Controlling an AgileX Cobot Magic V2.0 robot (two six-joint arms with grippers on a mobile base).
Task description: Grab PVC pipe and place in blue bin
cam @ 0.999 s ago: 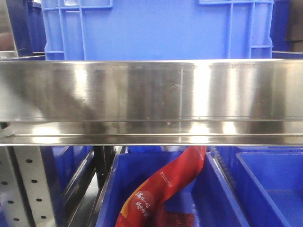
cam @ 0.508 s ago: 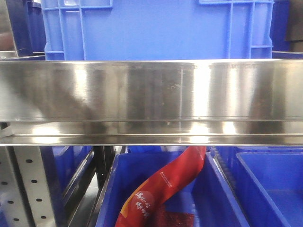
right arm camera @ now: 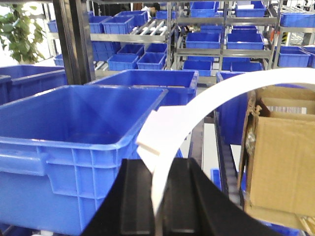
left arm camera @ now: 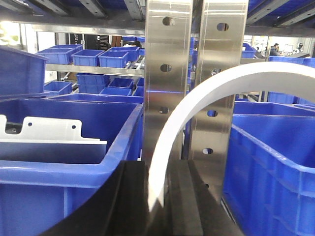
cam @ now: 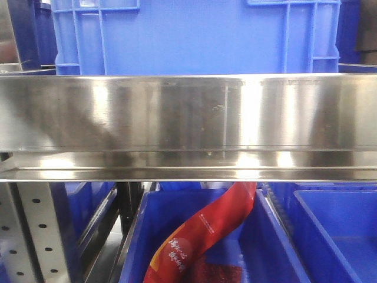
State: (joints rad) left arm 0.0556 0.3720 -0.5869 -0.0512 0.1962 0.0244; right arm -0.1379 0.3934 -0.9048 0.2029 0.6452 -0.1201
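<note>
Blue bin (right arm camera: 74, 162), open-topped, just beside the right hand (right arm camera: 160, 199).

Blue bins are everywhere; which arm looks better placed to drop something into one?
Right, probably. Its wrist view looks into an open, empty blue bin close ahead, while the left wrist view faces steel shelf uprights instead. No PVC pipe shows anywhere, so grabbing is unsettled.
</note>
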